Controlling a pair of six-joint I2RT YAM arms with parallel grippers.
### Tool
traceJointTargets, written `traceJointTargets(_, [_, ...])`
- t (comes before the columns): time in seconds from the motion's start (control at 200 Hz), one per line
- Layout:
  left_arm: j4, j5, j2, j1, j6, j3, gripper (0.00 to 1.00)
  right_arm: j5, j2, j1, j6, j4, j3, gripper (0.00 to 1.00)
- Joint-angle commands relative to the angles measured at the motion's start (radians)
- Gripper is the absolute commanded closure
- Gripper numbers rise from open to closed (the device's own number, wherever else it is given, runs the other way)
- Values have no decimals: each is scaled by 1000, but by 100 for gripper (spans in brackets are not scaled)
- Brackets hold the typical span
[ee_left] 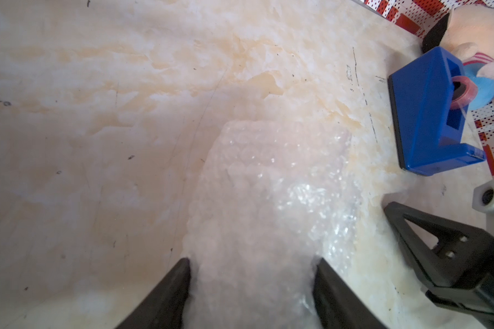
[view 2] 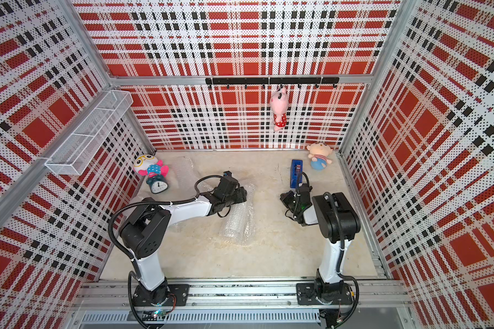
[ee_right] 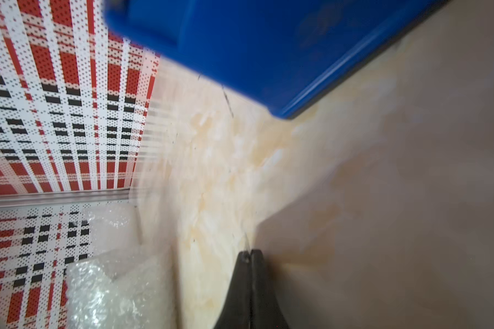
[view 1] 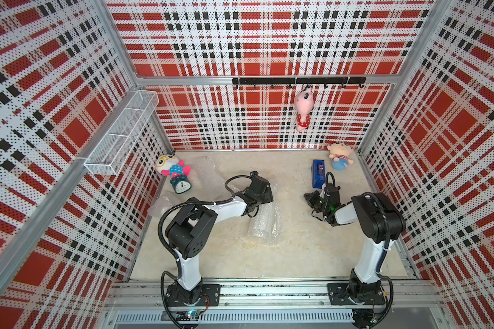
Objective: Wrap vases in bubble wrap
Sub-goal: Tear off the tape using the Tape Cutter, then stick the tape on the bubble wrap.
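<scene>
A long roll of bubble wrap (view 1: 263,226) (view 2: 237,225) lies on the table's middle, round in form. No bare vase shows. My left gripper (view 1: 264,200) (ee_left: 251,262) is part open around the roll's far end (ee_left: 268,185), with both fingers pressed against its sides. My right gripper (view 1: 308,198) (view 2: 283,197) (ee_right: 250,252) is shut, tips together, low over the table just in front of the blue tape dispenser (view 1: 317,173) (ee_right: 268,42). I see nothing between its tips. More loose bubble wrap (view 1: 207,171) lies at the back left.
A plush toy and alarm clock (view 1: 181,186) stand at the back left, and another plush (view 1: 340,156) sits in the back right corner. A pink plush (view 1: 303,109) hangs from the hook rail. A wire basket (view 1: 120,134) is fixed to the left wall.
</scene>
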Motion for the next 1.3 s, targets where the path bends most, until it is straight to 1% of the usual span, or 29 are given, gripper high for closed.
traceJointTargets(0.0, [-48,-11,-10,12,19,-31,33,-28,-11,-1,8,-46,-51,100])
traceJointTargets(0.115, [-39,9,-9,14,39,-35,33,-112,-98,8,-85,-14,-67,100])
traceJointTargets(0.23, [-27,35,1,14,80,-37,34,-238,-208,36,-198,14,-87,100])
traceJointTargets(0.301, [-17,47,3,11,104,-39,35,-322,-263,69,-307,-39,-73,100])
traceJointTargets(0.426, [-19,47,5,12,133,-35,35,-357,-334,153,-529,-165,-55,100])
traceJointTargets(0.446, [-21,46,6,12,136,-34,35,-364,-338,164,-541,-172,-55,100])
traceJointTargets(0.471, [-25,43,8,12,136,-32,35,-372,-341,176,-587,-175,-53,100])
traceJointTargets(0.561, [-32,43,10,14,140,-28,35,-428,-326,186,-609,-100,-73,100])
traceJointTargets(0.641, [-31,45,10,13,145,-28,35,-458,-310,187,-665,-98,-74,100])
traceJointTargets(0.741, [-29,49,13,14,157,-33,35,-464,-302,192,-773,-156,-63,100])
traceJointTargets(0.887, [-19,76,27,22,176,-32,35,-464,-316,204,-921,-193,-67,100])
traceJointTargets(1.017, [-11,96,37,26,192,-28,36,-497,-309,216,-1012,-243,-50,100])
traceJointTargets(1.132, [-11,108,41,27,207,-22,36,-519,-305,250,-1095,-307,-26,100])
traceJointTargets(1.292, [-11,120,39,27,216,-22,36,-547,-331,280,-1164,-413,5,100])
